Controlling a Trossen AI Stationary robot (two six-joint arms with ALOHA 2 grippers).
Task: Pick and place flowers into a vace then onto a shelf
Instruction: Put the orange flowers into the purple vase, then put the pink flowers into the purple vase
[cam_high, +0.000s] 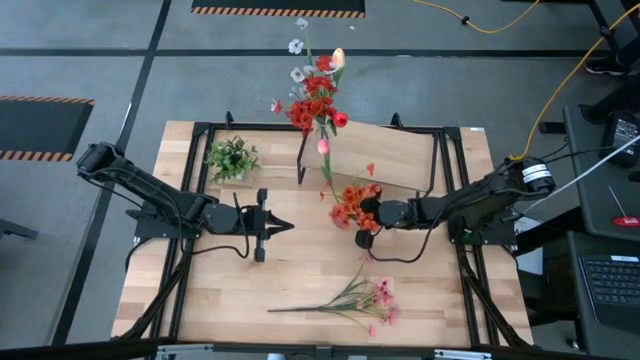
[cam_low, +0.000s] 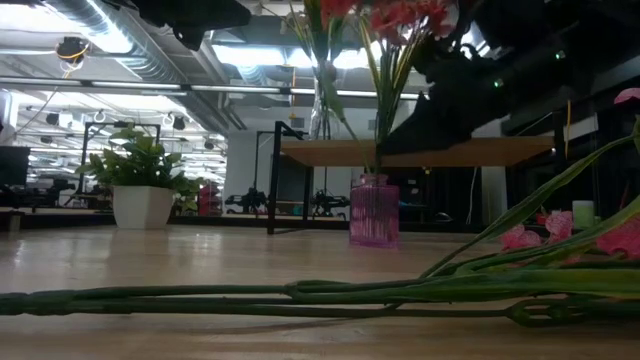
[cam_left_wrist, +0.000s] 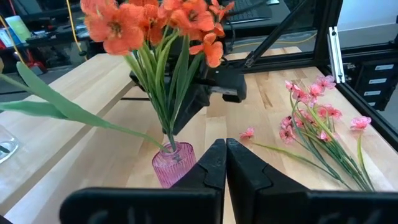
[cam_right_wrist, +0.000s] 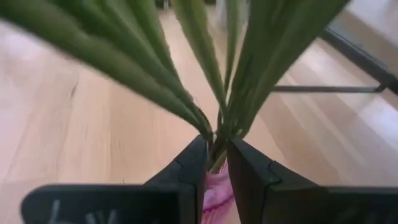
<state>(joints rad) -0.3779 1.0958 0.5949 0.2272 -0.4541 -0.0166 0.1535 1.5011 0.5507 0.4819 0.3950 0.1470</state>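
Right gripper (cam_right_wrist: 216, 163) is part open around the orange flowers' stems, directly above the pink vase (cam_low: 374, 210) holding their ends. Behind it stands the shelf (cam_high: 395, 152). Left gripper (cam_high: 283, 226) waits clenched, opposite.

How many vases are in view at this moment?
2. A clear vase with red and white flowers stands on the shelf. A pink vase with orange flowers sits on the tabletop, at the right gripper.
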